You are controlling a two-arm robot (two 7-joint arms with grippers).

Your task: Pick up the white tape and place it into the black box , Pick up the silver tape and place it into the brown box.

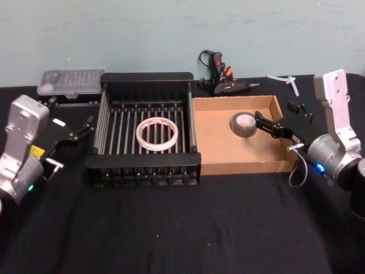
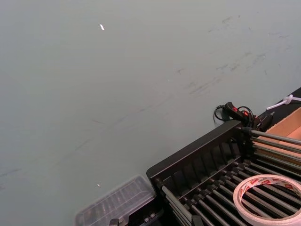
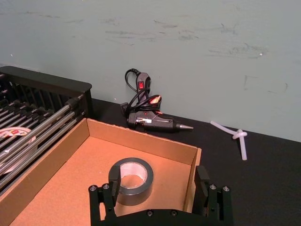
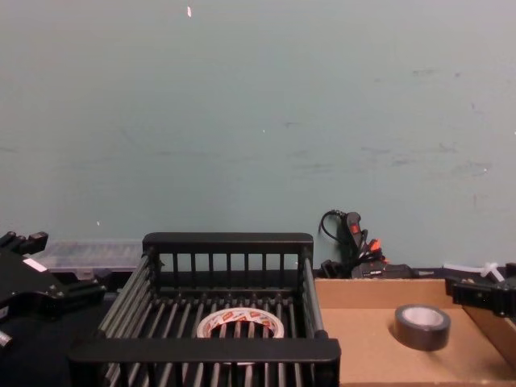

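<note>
The white tape lies flat on the barred floor of the black box, and shows too in the left wrist view and the chest view. The silver tape rests flat inside the brown box, near its far right corner. My right gripper hovers just to the right of that roll, open, its fingers spread wider than the roll and touching nothing. Left of the black box, above the table, my left gripper is open and holds nothing.
A black glue gun with its cord lies behind the brown box against the wall. A clear plastic case sits behind the black box's left corner. White plastic strips lie at the far right.
</note>
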